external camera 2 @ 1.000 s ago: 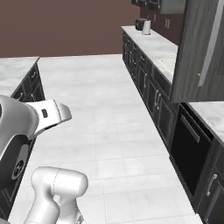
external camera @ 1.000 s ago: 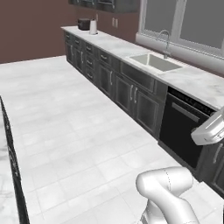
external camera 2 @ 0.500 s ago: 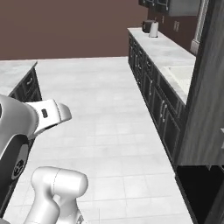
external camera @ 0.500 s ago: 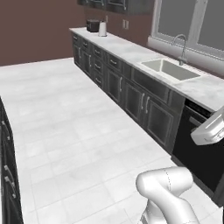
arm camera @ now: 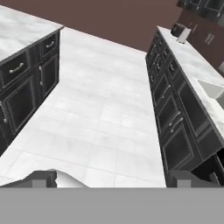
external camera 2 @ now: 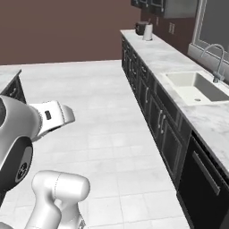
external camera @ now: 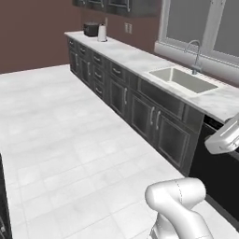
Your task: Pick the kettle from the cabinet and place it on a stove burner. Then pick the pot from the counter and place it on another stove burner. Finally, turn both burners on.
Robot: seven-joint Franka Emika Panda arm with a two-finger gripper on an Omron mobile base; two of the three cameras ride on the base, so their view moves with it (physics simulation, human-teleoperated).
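**Gripper Spread and Empty — Base in Transit**

Gripper [arm camera: 111,179] fingers stand spread wide apart in the hand view, one fingertip [arm camera: 41,178] at 7 o'clock and the other at 5 o'clock, with nothing but open floor between them. No object is held. The hand is carried high and aimed down the aisle, which suits travel rather than reaching: nothing lies within grasp.

Layout, as seen from the right base view:
- White marble counter [external camera 2: 179,62] runs from 5 o'clock up to 1 o'clock along the right side, over dark panelled base cabinets [external camera 2: 154,107].
- Sink [external camera 2: 197,87] with a curved faucet [external camera 2: 217,58] sits at 3 o'clock.
- Far end of the counter, at 1 o'clock: a white cylindrical container [external camera 2: 147,32] beside a dark toaster-like appliance [external camera 2: 141,27]. Too small to identify further.
- Dark wall cabinets [external camera 2: 165,6] hang at 1 o'clock, cut off by the frame edge.
- Black appliance front [external camera 2: 201,188], probably a dishwasher, sits at 5 o'clock.

In the hand view, a second marble-topped cabinet run [arm camera: 22,30] lies at 10 o'clock across the tiled floor [arm camera: 100,109].

Task objects — the kettle, its open cabinet, the pot and the cooktop cannot be located from these views. Judged status: first step not yet begun; the kettle's cabinet must be found first.
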